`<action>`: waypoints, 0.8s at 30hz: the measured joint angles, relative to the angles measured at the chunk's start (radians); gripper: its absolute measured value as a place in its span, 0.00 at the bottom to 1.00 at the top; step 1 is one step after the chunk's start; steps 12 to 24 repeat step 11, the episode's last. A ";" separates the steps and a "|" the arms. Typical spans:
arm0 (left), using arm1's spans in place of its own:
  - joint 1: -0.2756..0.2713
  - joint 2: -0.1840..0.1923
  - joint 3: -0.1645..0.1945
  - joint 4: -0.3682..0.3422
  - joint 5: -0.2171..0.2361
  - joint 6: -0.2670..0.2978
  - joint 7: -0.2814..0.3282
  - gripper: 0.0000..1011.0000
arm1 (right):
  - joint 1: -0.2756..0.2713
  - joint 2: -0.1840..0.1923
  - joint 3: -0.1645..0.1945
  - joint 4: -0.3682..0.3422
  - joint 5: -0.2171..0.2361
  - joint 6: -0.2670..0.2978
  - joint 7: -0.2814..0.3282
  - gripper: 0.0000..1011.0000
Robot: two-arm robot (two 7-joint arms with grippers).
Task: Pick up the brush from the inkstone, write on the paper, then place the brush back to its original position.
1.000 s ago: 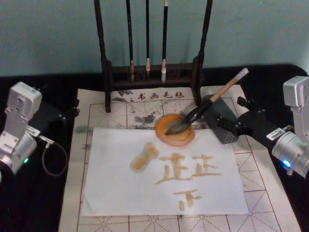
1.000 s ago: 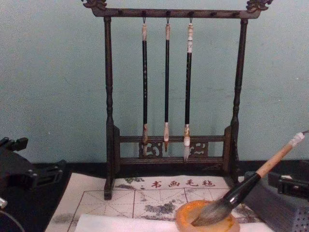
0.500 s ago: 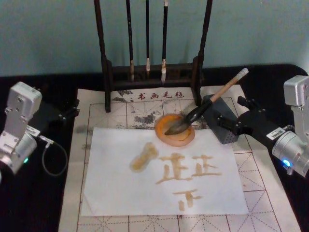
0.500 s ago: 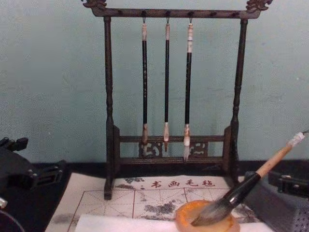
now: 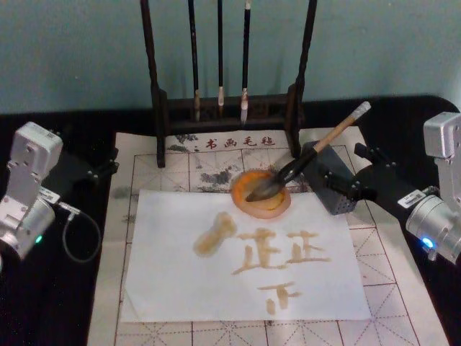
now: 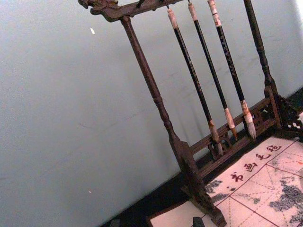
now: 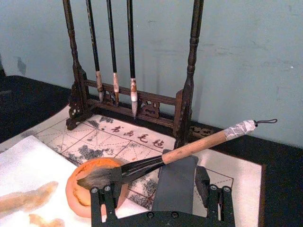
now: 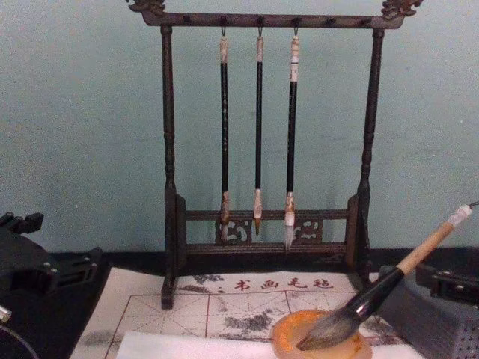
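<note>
Three characters sit on the paper (image 5: 245,252) already. Right gripper (image 7: 158,201) hangs open, holding nothing, just short of the brush (image 7: 165,156) — bristles in the inkstone (image 5: 261,193), handle propped on the grey block (image 7: 177,182). Left gripper (image 5: 108,167) sits parked, can't tell its fingers. I'd grab mid-handle, squarely — then lift straight.

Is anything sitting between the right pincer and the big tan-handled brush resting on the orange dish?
Partly. The grey rectangular block lies directly ahead of the right pincer, under the tan wooden handle of the large brush, whose bristles rest in the round orange inkstone. Above the block, nothing visible blocks the handle.
</note>
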 joint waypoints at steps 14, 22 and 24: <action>0.000 0.000 0.000 0.000 0.000 0.000 0.000 0.99 | 0.000 0.000 0.000 0.000 0.001 0.000 0.000 0.99; 0.000 0.000 0.000 0.000 0.000 0.000 0.000 0.99 | 0.000 0.000 0.000 0.000 0.001 0.000 0.000 0.99; 0.000 0.000 0.000 0.000 0.000 0.000 0.000 0.99 | 0.000 0.000 0.000 0.000 0.001 0.000 0.000 0.99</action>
